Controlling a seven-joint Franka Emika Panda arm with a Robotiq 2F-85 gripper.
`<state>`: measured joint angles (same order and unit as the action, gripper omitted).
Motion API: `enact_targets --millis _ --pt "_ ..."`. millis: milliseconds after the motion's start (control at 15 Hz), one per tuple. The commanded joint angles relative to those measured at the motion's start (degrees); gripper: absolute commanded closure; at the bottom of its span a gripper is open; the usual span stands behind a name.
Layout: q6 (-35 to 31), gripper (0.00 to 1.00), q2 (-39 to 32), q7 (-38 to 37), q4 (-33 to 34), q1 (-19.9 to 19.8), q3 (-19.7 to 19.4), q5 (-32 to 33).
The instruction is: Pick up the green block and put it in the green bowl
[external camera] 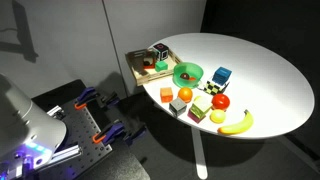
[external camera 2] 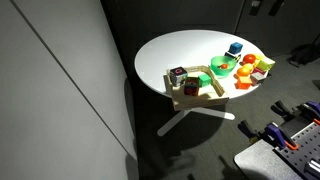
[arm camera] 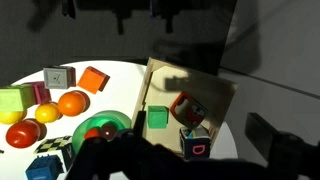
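Observation:
The green block [arm camera: 157, 118] lies in a shallow wooden tray [arm camera: 215, 92] in the wrist view, next to a red picture block [arm camera: 185, 108] and a black letter cube [arm camera: 196, 145]. The green bowl [arm camera: 112, 118] stands just left of the tray, with something red in it. The bowl shows in both exterior views [external camera: 187, 73] [external camera 2: 222, 68]. My gripper [arm camera: 150, 162] is a dark blurred mass along the bottom of the wrist view, well above the table. Its jaws are spread wide apart.
Around the bowl lie an orange block [arm camera: 93, 78], an orange [arm camera: 72, 102], a pale lime cube [arm camera: 12, 102], a tomato [arm camera: 20, 134], a banana [external camera: 237, 123] and a blue-and-green toy [external camera: 221, 76]. The round white table [external camera: 270, 80] has its edge near the tray [external camera: 150, 62].

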<state>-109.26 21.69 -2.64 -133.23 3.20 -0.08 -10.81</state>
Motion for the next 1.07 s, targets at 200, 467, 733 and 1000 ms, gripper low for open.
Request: enact_targets --millis 200,467,733,1000 --pt "0.2 0.0 0.0 0.2 0.2 -0.5 0.5 -0.2" --pt "-3.1 0.0 -1.6 -1.6 -0.4 -1.2 1.3 1.9" --pt "-8.0 0.0 -4.9 -3.7 -0.7 -1.6 2.3 4.9" --pt "-13.1 0.0 -8.2 -6.2 -1.3 -1.4 3.3 8.0"
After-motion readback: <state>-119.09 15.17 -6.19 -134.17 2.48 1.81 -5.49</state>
